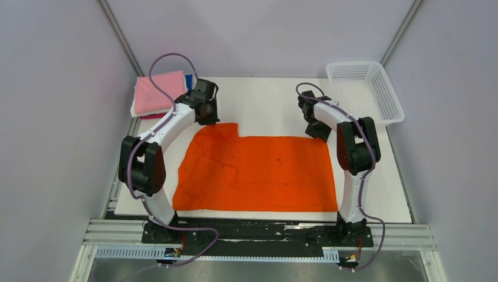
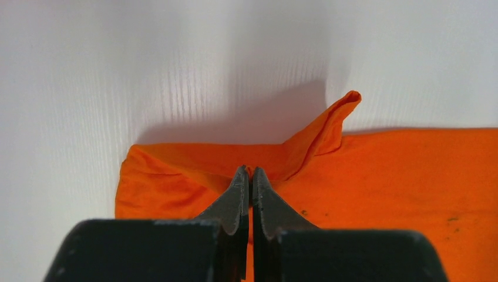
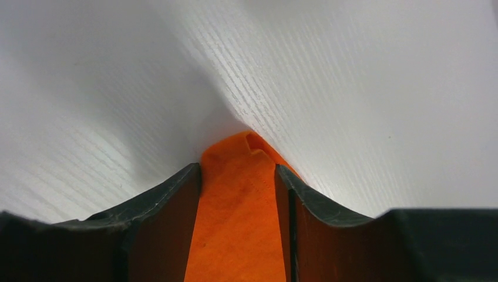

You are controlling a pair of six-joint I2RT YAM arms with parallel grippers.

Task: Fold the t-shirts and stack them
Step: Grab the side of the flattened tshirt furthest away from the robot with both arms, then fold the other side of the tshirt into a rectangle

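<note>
The large orange t-shirt lies spread flat on the white table. My left gripper is at its far left corner, where the jaws are pressed together on a fold of the orange cloth, and a corner flap stands up beside them. Over the far right corner is my right gripper. Its jaws stand apart, with the orange corner lying between the two fingers. A pile of folded t-shirts, pink on top, sits at the far left.
A white mesh basket stands at the far right corner, partly off the table. Grey walls close in on both sides. The arm bases sit on a rail at the near edge.
</note>
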